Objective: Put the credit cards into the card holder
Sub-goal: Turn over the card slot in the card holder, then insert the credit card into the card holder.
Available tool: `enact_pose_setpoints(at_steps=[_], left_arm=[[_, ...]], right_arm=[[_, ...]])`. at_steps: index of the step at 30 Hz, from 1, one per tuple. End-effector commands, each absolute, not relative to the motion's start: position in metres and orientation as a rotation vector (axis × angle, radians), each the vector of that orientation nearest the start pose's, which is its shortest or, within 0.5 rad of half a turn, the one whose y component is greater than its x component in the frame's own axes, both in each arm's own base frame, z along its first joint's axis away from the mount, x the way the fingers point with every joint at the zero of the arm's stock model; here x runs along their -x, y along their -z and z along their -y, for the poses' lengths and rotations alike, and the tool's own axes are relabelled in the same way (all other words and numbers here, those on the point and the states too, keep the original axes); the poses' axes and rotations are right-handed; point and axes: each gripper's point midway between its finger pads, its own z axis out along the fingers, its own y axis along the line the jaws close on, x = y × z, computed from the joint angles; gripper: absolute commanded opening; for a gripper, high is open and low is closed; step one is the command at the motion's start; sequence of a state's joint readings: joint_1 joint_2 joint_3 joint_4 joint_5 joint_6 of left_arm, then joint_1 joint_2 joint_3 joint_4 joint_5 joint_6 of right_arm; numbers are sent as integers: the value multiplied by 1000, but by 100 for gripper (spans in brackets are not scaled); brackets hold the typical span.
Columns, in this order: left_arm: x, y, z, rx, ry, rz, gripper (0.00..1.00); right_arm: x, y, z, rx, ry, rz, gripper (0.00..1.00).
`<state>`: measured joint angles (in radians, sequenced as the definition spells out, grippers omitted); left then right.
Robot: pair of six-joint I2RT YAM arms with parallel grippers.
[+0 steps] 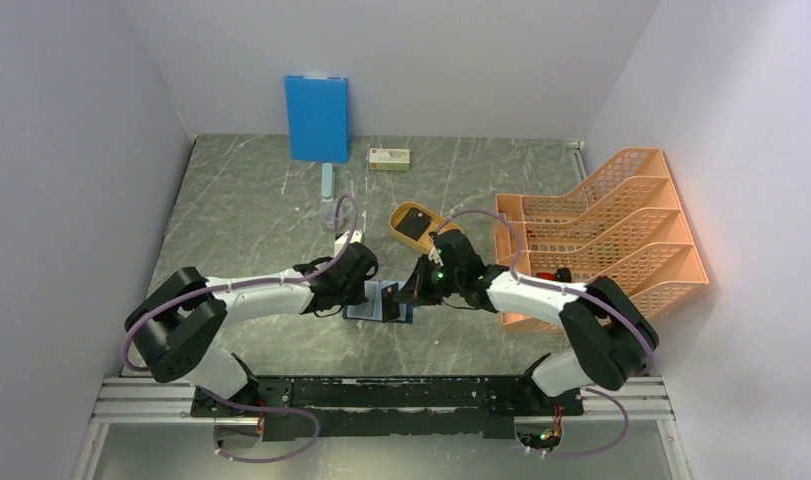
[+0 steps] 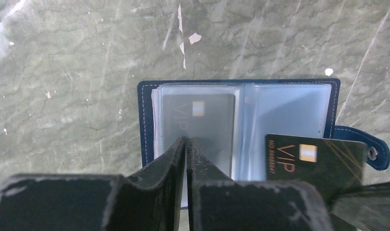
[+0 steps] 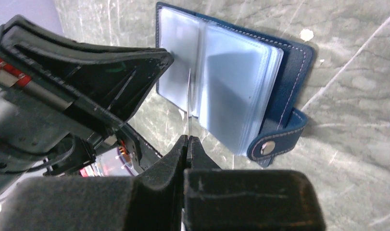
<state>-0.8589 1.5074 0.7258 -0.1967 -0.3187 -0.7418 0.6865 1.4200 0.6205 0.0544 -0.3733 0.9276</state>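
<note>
Right wrist view: right gripper (image 3: 187,139) clamps the stiff, likely slick VIP card (image 2: 313,161) edge-on; your left gripper (image 2: 187,140), closed, hovers over the floppy sleeves (image 3: 231,86) of the card holder (image 3: 291,62).

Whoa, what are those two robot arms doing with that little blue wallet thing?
They are filling an open card holder that lies on the table. The right hand pinches a black VIP card by its edge and holds it at the clear pockets, not tucked in yet. The left hand is closed over the holder's left page, where another card already sits in a pocket.
</note>
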Motion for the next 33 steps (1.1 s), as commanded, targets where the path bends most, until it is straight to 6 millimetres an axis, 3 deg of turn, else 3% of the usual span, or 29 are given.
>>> enact_pose_setpoints(at_steps=[1,15,33], left_arm=[[-238,-8,224,-2,202,-2524,12],[-231,-4,217,10,191,-2539,11],[-231,-21,213,10,193,-2521,13]], right_arm=[[-217,-74,-306,-108,-1235,-2552,0],[-220,-53,-314,-125,-1248,-2597,0],[-224,-44,-321,-177,-1314,-2548,0]])
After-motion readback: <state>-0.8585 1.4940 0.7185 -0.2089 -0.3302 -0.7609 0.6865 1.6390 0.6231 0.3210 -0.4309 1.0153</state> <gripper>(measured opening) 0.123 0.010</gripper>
